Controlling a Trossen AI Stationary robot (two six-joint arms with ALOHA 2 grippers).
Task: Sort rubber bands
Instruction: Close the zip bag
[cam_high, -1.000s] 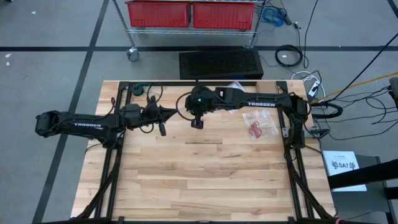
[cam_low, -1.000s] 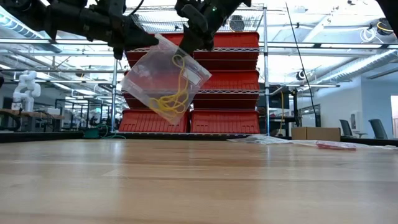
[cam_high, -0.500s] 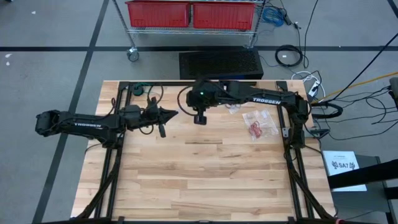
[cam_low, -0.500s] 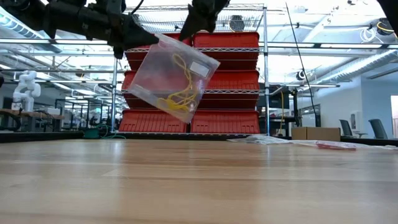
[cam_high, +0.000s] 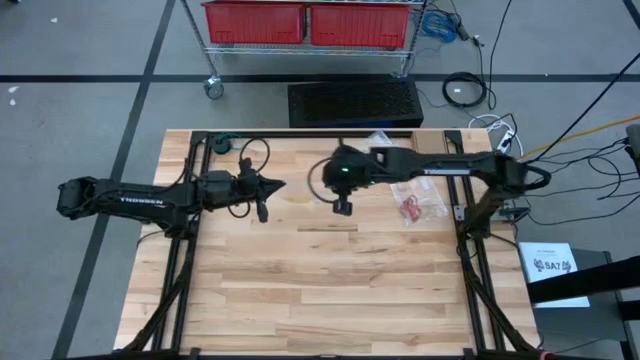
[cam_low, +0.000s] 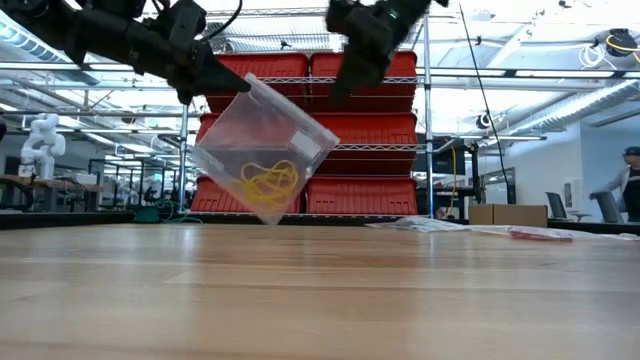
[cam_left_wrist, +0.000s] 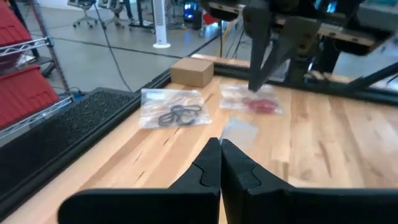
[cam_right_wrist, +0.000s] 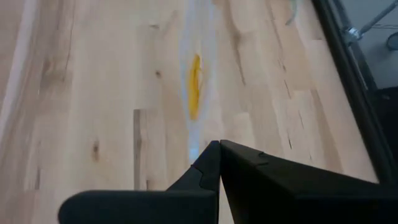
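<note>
Light wooden plank table (cam_high: 330, 290); red plastic bins (cam_high: 308, 22) on wire shelving; small brown cardboard box (cam_left_wrist: 192, 70); black ridged floor mat (cam_high: 355, 102).

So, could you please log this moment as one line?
left gripper: shut on clear bag | yellow bands: inside | right gripper: shut, apart

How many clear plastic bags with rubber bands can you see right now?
3: clear plastic bag of yellow bands hanging from left gripper; bag of black bands and bag of red bands lying on table. More may be hidden.

Left gripper (cam_left_wrist: 220, 163) fingers pressed together, bagged black rubber bands (cam_left_wrist: 179, 114), bagged red rubber bands (cam_left_wrist: 261, 105)
</note>
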